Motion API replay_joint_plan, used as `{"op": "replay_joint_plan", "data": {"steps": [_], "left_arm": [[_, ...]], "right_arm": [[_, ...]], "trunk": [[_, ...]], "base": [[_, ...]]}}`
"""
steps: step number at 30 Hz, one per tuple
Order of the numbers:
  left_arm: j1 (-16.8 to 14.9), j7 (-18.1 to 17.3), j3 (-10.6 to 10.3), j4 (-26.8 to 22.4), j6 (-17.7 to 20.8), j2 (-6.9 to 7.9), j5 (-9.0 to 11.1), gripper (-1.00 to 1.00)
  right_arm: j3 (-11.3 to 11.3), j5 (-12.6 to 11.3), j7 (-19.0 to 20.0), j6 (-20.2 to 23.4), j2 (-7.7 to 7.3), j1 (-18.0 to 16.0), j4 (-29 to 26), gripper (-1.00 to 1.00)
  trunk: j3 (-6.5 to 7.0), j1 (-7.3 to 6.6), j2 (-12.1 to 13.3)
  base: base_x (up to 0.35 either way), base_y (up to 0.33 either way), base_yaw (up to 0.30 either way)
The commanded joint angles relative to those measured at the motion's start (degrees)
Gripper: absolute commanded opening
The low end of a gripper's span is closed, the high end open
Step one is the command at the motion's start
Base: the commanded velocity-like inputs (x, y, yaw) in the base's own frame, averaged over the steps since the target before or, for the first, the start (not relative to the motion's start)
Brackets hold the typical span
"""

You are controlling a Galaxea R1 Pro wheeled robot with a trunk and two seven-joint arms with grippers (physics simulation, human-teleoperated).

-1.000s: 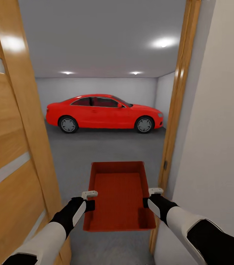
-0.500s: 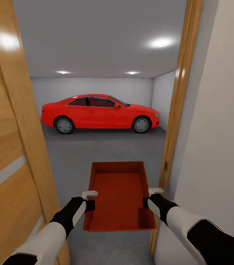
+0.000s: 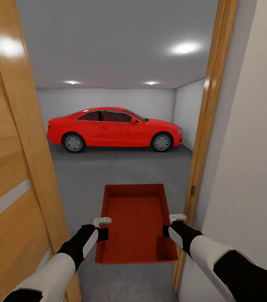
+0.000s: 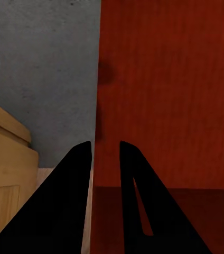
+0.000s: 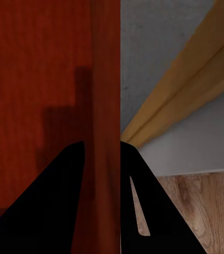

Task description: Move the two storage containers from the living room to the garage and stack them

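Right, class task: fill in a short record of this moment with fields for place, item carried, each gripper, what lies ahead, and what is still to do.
place: doorway into the garage, wooden door on the left, door frame on the right
item carried: one storage container, red-orange, empty, held level above the floor
left gripper: shut on the container's left wall
right gripper: shut on the container's right wall
ahead: red car parked side-on by the far wall
still to do: container not yet set down
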Motion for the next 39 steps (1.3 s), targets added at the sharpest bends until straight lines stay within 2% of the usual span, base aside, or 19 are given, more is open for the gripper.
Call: {"op": "replay_joint_plan", "data": {"steps": [1,19,20,23,39], "left_arm": [[-0.05,0.79,-0.51,-0.15,0.51,0.01,-2.05,-1.0],[-0.05,0.79,-0.55,-0.22,0.44,0.01,-2.05,-1.0],[-0.05,0.82,-0.57,-0.24,0.34,0.1,0.26,-1.0],[-0.05,0.92,-0.61,-0.24,0.21,0.19,1.23,-1.0],[-0.05,0.8,-0.66,-0.32,0.17,0.27,1.08,-1.0]], "right_arm": [[2.63,-0.93,-0.53,0.38,0.02,-0.03,0.0,-1.0],[2.63,-0.93,-0.45,0.29,0.02,-0.03,-0.01,-1.0],[0.59,-0.55,-0.44,0.19,0.02,-0.03,-0.12,-1.0],[0.45,-0.58,-0.44,0.11,0.02,-0.03,-0.15,-1.0],[0.79,-1.01,-0.44,-0.15,-0.07,-0.03,-0.18,-1.0]], "trunk": [[-0.11,0.02,-0.1],[-0.11,0.02,-0.1],[-0.11,0.02,-0.11],[-0.11,0.02,-0.11],[-0.11,0.02,-0.11]], "base": [[0.0,0.0,0.0],[0.0,0.0,0.0],[0.0,0.0,0.0],[0.0,0.0,0.0],[0.001,0.0,0.0]]}}
